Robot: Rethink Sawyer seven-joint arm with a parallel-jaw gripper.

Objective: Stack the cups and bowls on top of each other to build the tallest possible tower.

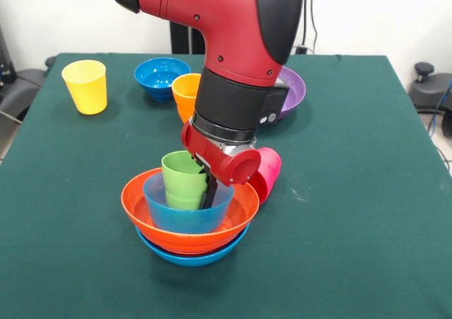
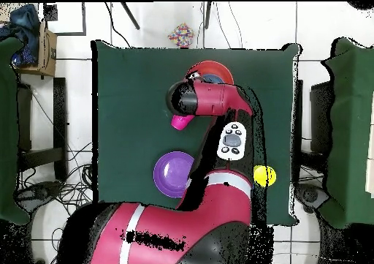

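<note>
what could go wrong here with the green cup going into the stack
1. The gripper reaches down at the green cup inside the small light-blue bowl; pulling away could drag or tip the cup.
2. The magenta cup lies on its side right beside the tower; the arm could knock it rolling.
3. The stack's bowls sit slightly off-centre, so added cups may lean.

A dark green cloth-covered desk [image 1: 367,192] fills the front view. Overhead, a small multicoloured patterned object [image 2: 180,36] lies on the white tiled floor [image 2: 73,93] just beyond the desk's twelve o'clock edge. A brown cardboard box [image 2: 45,42] sits at ten o'clock, and black cables [image 2: 51,188] trail at eight o'clock.
</note>
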